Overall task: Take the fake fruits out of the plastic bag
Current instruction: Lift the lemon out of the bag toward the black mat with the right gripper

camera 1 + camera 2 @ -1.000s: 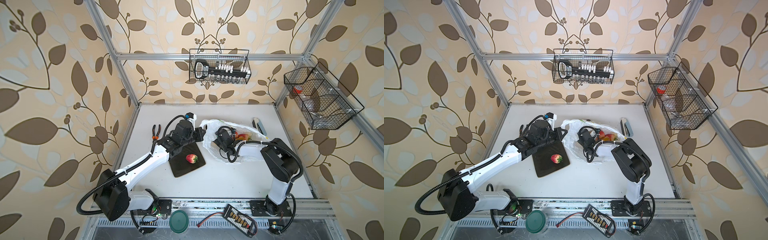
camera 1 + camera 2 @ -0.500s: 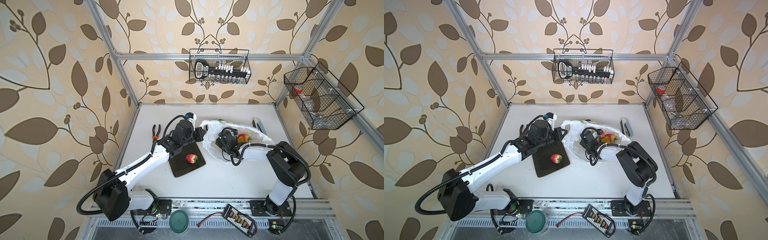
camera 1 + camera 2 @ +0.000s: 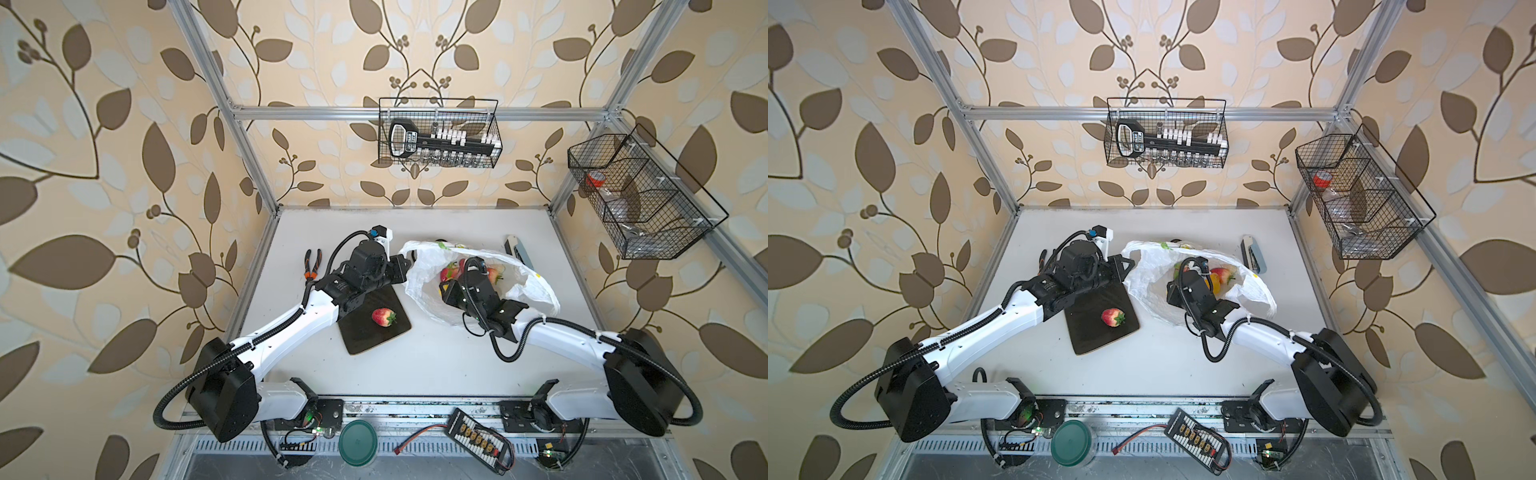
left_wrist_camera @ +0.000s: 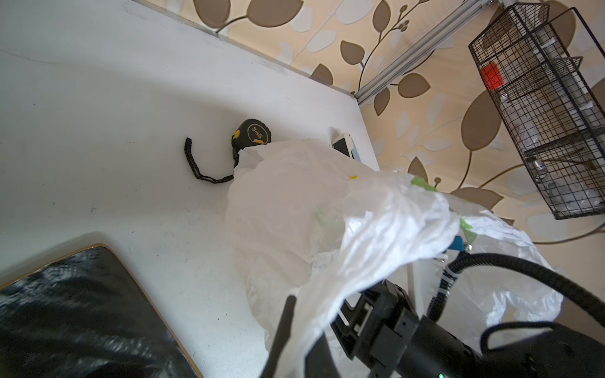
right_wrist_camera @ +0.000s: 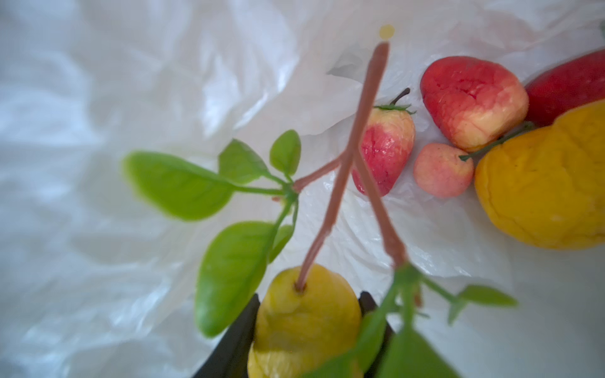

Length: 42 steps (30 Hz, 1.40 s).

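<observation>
The right pincer (image 5: 309, 296) was clenched on a yellow fruit (image 5: 304, 314), a dark finger pressed to each side of it and its brown stem and green leaves standing up in front of the wrist camera. A second before, the jaws had stood wider and the arm's elbow had been folded close behind the wrist. By now the elbow had swung out to the right and towards the table's front edge, with the forearm lying low and long. The pincer itself had stayed inside the plastic bag (image 3: 424, 270), which lay on the table (image 3: 436, 361) right of centre.

The other fake fruits (image 5: 443, 170) lay together on the bag's floor just beyond the held one: a pale strawberry, a small pink one, a larger red one and a big orange-yellow one.

The left pincer (image 3: 403, 268) was closed on the bag's left rim and held it raised, as it had a second earlier. One red strawberry (image 3: 383, 317) still lay on the dark board (image 3: 365, 336), outside the bag.
</observation>
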Each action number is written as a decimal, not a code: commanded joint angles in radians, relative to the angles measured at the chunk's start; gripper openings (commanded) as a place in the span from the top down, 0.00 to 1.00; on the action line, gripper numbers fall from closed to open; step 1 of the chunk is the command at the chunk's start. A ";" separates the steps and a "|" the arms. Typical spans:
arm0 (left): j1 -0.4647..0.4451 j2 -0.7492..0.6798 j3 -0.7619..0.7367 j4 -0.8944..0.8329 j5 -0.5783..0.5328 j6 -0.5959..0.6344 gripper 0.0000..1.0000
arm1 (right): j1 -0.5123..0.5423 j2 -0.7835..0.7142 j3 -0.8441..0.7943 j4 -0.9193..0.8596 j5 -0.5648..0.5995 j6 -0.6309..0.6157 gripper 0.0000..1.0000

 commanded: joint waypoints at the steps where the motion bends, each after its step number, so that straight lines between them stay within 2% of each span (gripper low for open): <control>1: 0.003 -0.015 -0.008 0.030 -0.031 -0.015 1.00 | 0.006 -0.087 -0.049 -0.057 -0.041 -0.148 0.61; 9: 0.004 0.004 -0.013 0.014 -0.059 -0.051 1.00 | 0.008 -0.308 -0.092 -0.131 -0.142 -0.286 0.61; 17: 0.004 0.024 -0.001 0.015 -0.050 -0.062 1.00 | 0.024 -0.429 -0.065 -0.202 -0.274 -0.382 0.61; 22: 0.004 0.032 0.023 -0.002 -0.059 -0.038 1.00 | 0.140 -0.431 -0.001 -0.233 -0.293 -0.481 0.61; 28: 0.006 0.044 0.057 -0.019 -0.069 -0.023 1.00 | 0.378 -0.274 0.102 -0.246 -0.200 -0.611 0.60; 34: 0.007 0.024 0.073 -0.071 -0.143 -0.026 1.00 | 0.543 -0.071 0.141 -0.152 -0.144 -0.651 0.59; 42: 0.009 0.008 0.079 -0.094 -0.168 -0.037 1.00 | 0.564 0.186 0.216 0.013 -0.019 -0.674 0.59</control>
